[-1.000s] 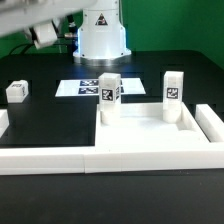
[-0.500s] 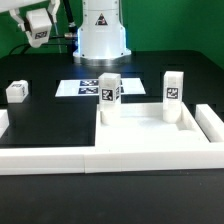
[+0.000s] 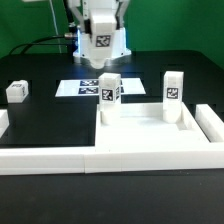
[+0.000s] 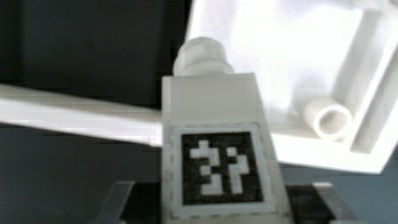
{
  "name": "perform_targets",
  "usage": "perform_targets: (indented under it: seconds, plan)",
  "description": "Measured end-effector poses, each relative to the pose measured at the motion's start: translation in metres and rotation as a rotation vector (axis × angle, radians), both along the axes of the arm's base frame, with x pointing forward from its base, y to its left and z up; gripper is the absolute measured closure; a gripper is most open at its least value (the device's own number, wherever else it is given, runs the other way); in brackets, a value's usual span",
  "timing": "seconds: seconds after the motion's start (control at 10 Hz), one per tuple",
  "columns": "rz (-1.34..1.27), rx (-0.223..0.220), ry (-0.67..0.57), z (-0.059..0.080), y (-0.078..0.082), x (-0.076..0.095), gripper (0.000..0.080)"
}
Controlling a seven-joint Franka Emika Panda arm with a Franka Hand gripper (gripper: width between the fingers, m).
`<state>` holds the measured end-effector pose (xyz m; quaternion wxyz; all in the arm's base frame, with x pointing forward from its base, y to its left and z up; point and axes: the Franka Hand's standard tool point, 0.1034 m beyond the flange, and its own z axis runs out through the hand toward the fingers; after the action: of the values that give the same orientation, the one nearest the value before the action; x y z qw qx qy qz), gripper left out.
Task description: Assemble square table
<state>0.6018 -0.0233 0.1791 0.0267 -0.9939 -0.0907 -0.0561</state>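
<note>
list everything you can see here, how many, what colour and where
table top: 1, white, square with raised rim, near the middle
upright legs: 2, white with tags, standing at the table top's far corners, the second at
loose leg: 1, white, on the exterior view's left
held leg: 1, white, tagged, raised at the back
marker board: 1, white with black tags, flat behind the table top
border rail: white, low along the near edge and both sides
table: 1, black
arm base: 1, white, at the back
gripper: 1, dark, closed on the held leg
</note>
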Motion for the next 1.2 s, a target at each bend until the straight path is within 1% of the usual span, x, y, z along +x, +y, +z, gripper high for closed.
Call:
perform_targets:
  seconds: [0.1, 0.2, 0.3, 0.4, 0.5, 0.6, 0.7, 0.8, 0.9, 1.0, 1.2]
  plan:
    - [0.008, -0.009, -0.114, -0.001, -0.010, 0.001, 0.0507]
    - [0.000, -0.022, -0.179, -0.004, -0.015, -0.001, 0.0507]
    - [0.011, -0.038, -0.233, -0.004, -0.019, 0.001, 0.0507]
    - [0.018, -0.075, -0.347, -0.001, -0.030, 0.004, 0.0507]
    - [0.015, -0.098, -0.396, -0.005, -0.032, -0.001, 0.0507]
    - [-0.044, -0.071, -0.425, -0.016, -0.010, -0.003, 0.0507]
    - [-0.065, -0.022, -0.407, -0.031, 0.029, 0.003, 0.0507]
    - [-0.067, 0.004, -0.411, -0.036, 0.052, 0.017, 0.0507]
    - [-0.100, 0.046, -0.420, -0.032, 0.077, 0.034, 0.0507]
    - [-0.101, 0.064, -0.435, -0.028, 0.090, 0.045, 0.0507]
    - [-0.097, 0.058, -0.433, -0.030, 0.087, 0.044, 0.0507]
